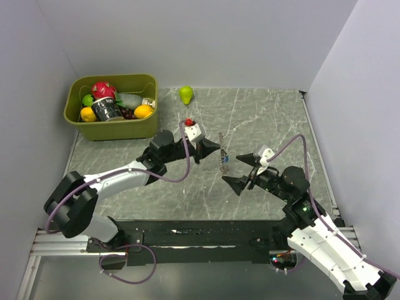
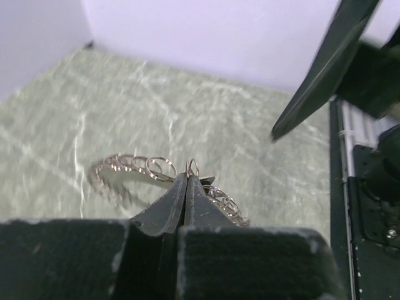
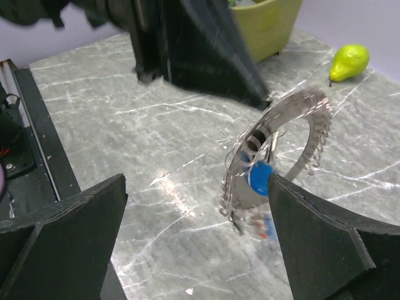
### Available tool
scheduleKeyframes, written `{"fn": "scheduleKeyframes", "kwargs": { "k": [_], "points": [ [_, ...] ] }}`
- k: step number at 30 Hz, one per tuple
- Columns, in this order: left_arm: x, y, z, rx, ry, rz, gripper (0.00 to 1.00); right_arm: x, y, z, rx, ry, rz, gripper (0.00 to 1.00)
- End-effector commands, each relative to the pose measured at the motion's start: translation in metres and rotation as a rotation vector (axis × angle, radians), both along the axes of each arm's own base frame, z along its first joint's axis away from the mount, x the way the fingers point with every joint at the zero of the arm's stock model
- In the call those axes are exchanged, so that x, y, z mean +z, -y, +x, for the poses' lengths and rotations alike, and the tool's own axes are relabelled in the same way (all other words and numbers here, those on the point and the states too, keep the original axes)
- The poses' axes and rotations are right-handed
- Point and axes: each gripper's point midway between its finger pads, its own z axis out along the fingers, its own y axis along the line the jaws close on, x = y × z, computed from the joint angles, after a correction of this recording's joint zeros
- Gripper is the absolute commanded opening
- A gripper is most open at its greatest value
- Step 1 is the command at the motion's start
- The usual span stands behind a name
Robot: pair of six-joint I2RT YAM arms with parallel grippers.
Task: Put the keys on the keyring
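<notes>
While pinching the keyring [image 3: 306, 125] in the left pincer [image 2: 187, 187], with the right pincer [image 1: 232, 169] spread, seemingly midway: blue-tagged key [image 3: 259, 178] apparently threaded.

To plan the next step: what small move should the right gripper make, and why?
Probably shift the open right gripper sideways until the blue plastic key tag sits between its fingers. The left gripper, shut, holds the thin grey metal keyring upright; the tag hangs by one finger.

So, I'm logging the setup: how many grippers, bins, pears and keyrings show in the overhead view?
Grippers: 2 (left gripper, right gripper)
Bin: 1
Pear: 1
Keyring: 1
Total: 5
</notes>
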Motion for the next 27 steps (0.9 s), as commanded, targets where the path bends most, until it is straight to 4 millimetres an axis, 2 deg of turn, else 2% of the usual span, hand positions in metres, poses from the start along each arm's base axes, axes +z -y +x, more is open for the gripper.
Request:
{"fn": "scheduleKeyframes", "kwargs": {
  "k": [1, 4, 6, 7, 9, 10, 12, 13, 16, 24, 26, 27],
  "points": [
    [-0.019, -0.009, 0.009, 0.097, -0.023, -0.075, 0.02, -0.009, -0.001, 0.007, -0.024, -0.027, 0.005, 1.00],
    [-0.051, -0.016, -0.004, 0.080, -0.079, -0.068, 0.05, -0.014, -0.003, 0.007, -0.017, -0.047, -0.004, 1.00],
    [-0.064, -0.021, -0.013, 0.074, -0.126, -0.079, 0.07, -0.016, -0.004, 0.008, -0.019, -0.054, -0.004, 1.00],
    [-0.081, -0.029, -0.020, 0.082, -0.157, -0.065, 0.08, -0.017, -0.004, 0.008, -0.019, -0.059, -0.004, 1.00],
    [-0.079, -0.038, -0.025, 0.107, -0.167, -0.102, 0.09, -0.017, -0.005, 0.009, -0.017, -0.058, -0.003, 1.00],
    [-0.090, -0.045, -0.030, 0.121, -0.189, -0.091, 0.10, -0.017, -0.005, 0.010, -0.017, -0.059, -0.004, 1.00],
    [-0.088, -0.055, -0.031, 0.162, -0.190, -0.105, 0.13, -0.018, -0.007, 0.010, -0.010, -0.058, -0.005, 1.00],
    [-0.095, -0.061, -0.034, 0.177, -0.203, -0.091, 0.12, -0.019, -0.008, 0.010, -0.007, -0.066, -0.008, 1.00],
    [-0.101, -0.071, -0.036, 0.217, -0.203, -0.070, 0.11, -0.021, -0.011, 0.012, 0.004, -0.070, -0.012, 1.00],
    [-0.111, -0.085, -0.049, 0.230, -0.247, -0.041, 0.11, -0.023, -0.018, 0.015, 0.027, -0.084, -0.017, 1.00],
    [-0.113, -0.088, -0.051, 0.242, -0.261, -0.034, 0.13, -0.025, -0.021, 0.016, 0.039, -0.091, -0.021, 1.00],
    [-0.109, -0.091, -0.051, 0.249, -0.254, -0.044, 0.18, -0.026, -0.021, 0.017, 0.042, -0.094, -0.024, 1.00]
  ]
}}
